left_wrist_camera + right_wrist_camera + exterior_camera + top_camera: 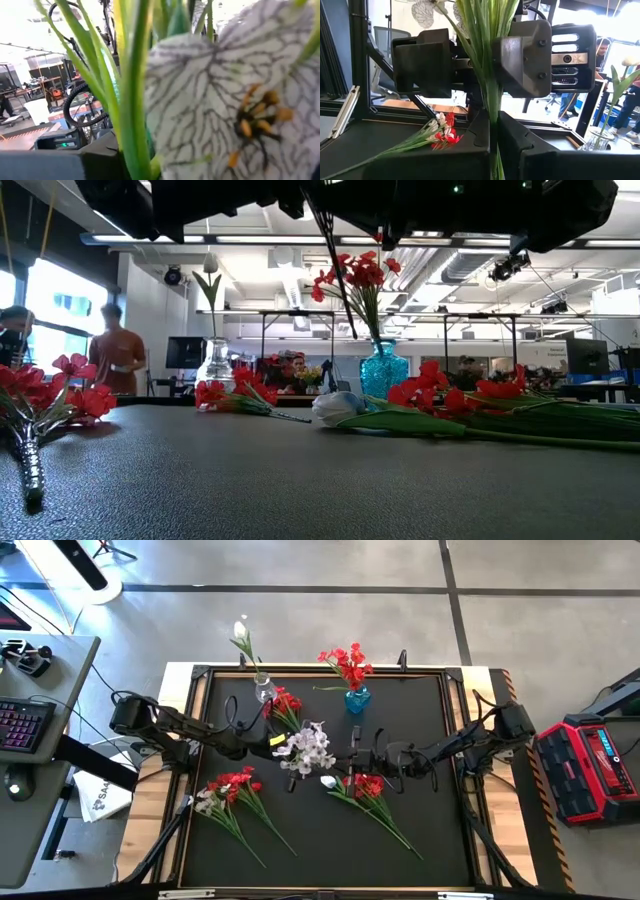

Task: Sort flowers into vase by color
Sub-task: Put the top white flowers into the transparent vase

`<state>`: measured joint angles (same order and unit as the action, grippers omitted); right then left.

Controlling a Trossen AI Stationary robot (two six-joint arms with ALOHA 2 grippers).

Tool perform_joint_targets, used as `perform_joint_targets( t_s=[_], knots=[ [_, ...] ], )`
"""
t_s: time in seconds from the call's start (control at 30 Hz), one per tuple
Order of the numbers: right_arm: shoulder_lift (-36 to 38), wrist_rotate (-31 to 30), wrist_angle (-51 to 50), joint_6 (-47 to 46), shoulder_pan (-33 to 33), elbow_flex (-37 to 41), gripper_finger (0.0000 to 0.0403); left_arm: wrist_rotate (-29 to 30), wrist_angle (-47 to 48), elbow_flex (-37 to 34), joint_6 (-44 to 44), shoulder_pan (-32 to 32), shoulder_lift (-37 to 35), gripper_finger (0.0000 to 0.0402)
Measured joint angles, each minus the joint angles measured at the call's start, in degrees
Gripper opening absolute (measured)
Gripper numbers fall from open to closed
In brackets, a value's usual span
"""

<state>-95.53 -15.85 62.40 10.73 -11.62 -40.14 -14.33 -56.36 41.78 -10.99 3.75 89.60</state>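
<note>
A sprig of pale veined blooms [306,746] on long green stems hangs above the middle of the table between both grippers. My left gripper [275,745] reaches in from the left and is open around its stems. My right gripper [352,756] comes from the right, shut on its stems. The left wrist view is filled by a pale bloom [235,100]. A blue vase [357,699] at the far edge holds red flowers [347,662]. A clear vase [263,689] beside it holds a white flower [240,630]. My left gripper [477,62] has the sprig's green stems [482,30] between its two fingers, close under the blooms, coming level from the table's left. The sprig is lifted clear. My right gripper [493,131] pinches the stem bundle [492,112] between its fingers, farther from the blooms, level from the right. The stems run on from there toward the left gripper.
Red sprigs [285,705] lie near the clear vase. A red and pale bunch [228,790] lies near left, and a red bunch with a white bud [365,788] near right, stems toward the near edge. People stand in the room behind [115,350].
</note>
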Motion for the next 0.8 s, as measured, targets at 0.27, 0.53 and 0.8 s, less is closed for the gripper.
perform_joint_targets(
  t_s=[0.27, 0.53, 0.8],
  knots=[
    [0.0, 0.1, 0.6, 1.3, 0.0, 0.0, 0.0, 0.0, 0.2, 0.0, 0.4, 0.0, 0.0, 0.0129],
    [0.0, 0.3, 1.0, 1.8, 0.0, 0.0, 0.0001, 0.1, 0.7, 0.0, 0.3, 0.0, -0.1, 0.0081],
    [0.0, 0.3, 1.9, 2.8, -0.5, 0.0, 0.0055, 0.4, 1.8, 0.0, 1.7, 0.1, -0.9, 0.0042]
  ],
)
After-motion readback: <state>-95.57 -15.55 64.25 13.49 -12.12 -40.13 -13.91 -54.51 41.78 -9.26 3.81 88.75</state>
